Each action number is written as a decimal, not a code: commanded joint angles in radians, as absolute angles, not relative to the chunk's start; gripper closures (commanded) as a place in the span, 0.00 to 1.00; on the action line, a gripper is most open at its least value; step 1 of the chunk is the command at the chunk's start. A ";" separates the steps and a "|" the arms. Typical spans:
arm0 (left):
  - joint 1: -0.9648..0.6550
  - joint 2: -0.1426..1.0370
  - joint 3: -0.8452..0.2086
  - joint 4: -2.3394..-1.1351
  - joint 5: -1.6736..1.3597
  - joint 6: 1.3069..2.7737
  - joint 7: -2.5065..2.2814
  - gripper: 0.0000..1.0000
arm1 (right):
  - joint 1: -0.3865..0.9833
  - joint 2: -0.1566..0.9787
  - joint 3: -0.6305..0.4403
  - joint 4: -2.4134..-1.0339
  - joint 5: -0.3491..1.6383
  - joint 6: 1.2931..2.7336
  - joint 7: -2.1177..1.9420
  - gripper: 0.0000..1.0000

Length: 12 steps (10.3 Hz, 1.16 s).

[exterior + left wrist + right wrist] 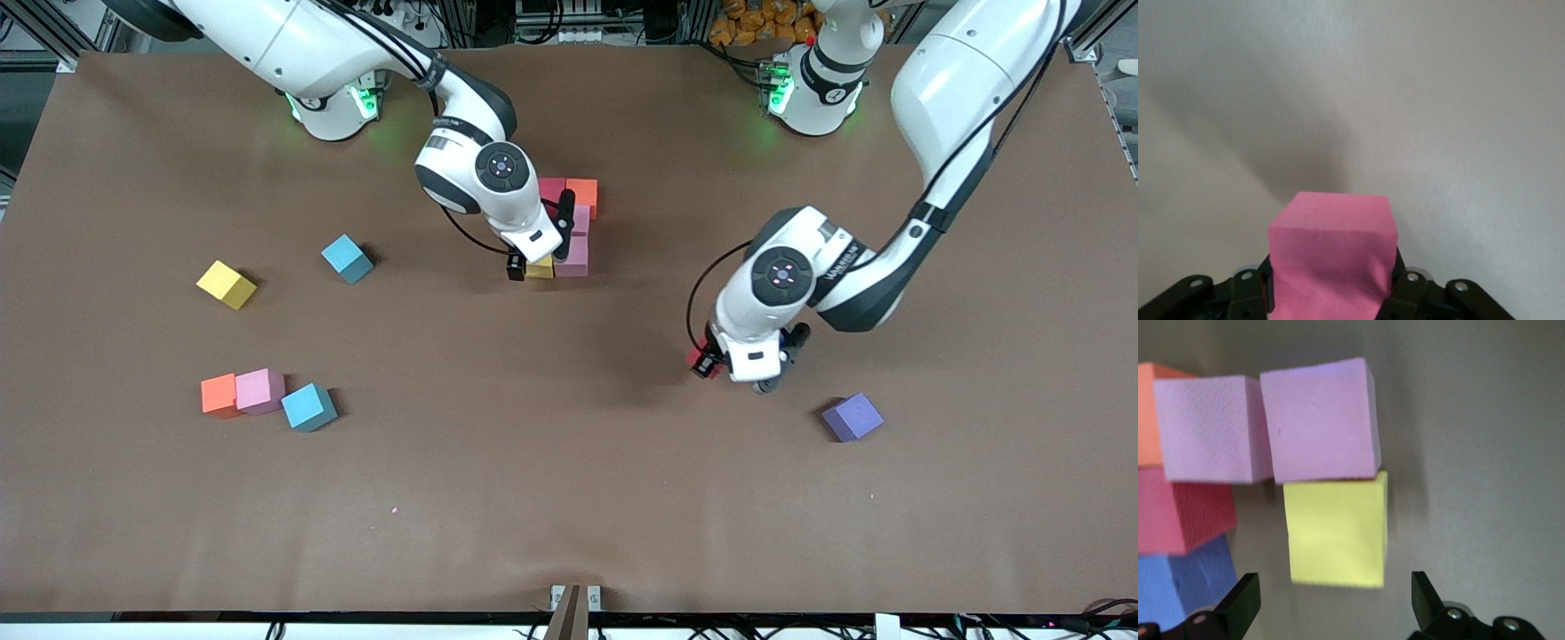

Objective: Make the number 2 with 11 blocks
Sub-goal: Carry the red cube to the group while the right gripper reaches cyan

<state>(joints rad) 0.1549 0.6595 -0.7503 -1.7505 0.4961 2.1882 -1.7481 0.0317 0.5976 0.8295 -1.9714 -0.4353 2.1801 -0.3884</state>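
Purple block (853,417) nearest the front camera, left gripper (745,371) clamping a red block (1331,257) above bare table (569,498), right gripper (540,262) spread wide above a yellow block (1337,528) touching the partly built number 2 (573,222).

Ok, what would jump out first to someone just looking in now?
The half-built cluster of blocks mid-table, where the open right gripper hovers above a yellow block set against two pink ones. Then the left gripper, shut on a red block above bare table.
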 commanded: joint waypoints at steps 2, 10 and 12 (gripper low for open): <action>0.077 0.655 -0.742 -1.717 0.474 2.169 -1.909 0.74 | -0.180 0.540 0.937 -1.928 -0.451 1.999 -0.443 0.00; -0.220 0.686 -0.719 -1.640 0.450 2.169 -2.357 0.74 | -0.454 0.505 0.757 -1.896 -0.600 2.224 -0.897 0.00; -0.285 0.707 -0.718 -1.579 0.398 2.169 -2.381 0.74 | -0.463 0.538 0.672 -1.882 -0.598 2.343 -1.082 0.00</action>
